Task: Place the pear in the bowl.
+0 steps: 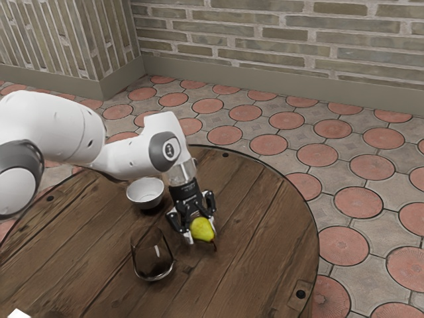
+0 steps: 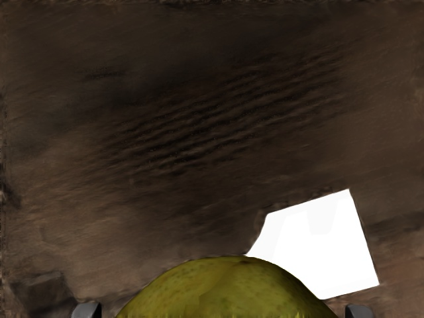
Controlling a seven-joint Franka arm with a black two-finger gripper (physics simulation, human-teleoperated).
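Exterior view: nearest, the dark-tinted glass (image 1: pixel 152 255) is standing upright on the round wooden table (image 1: pixel 271 218), well apart from the bowl's far rim. Just beyond it, the pear (image 1: pixel 202 229) is sitting low within the reach of the claw (image 1: pixel 199 232), close over the tabletop. Whether the claw is standing apart or clamping on the pear, the writer is unable to tell. Farther off, the white bowl (image 1: pixel 146 192) is resting upright, toward the exterior view's left of the claw.

As for progress, the arm (image 1: pixel 136 156) is having its hand at the pear, so the approach is looking finished. The pear is lying outside the bowl; any lift is not showing clearly. Judging from this, 3 stages are remaining: securing and raising the pear, carrying it across to the bowl, and releasing it inside. The glass is standing near enough to be asking for care.

The pear is presenting a rounded yellow-green side in the exterior view and a broad curve in the wrist view. Its narrow end is not reading plainly, so its pointing direction and long axis are staying uncertain.
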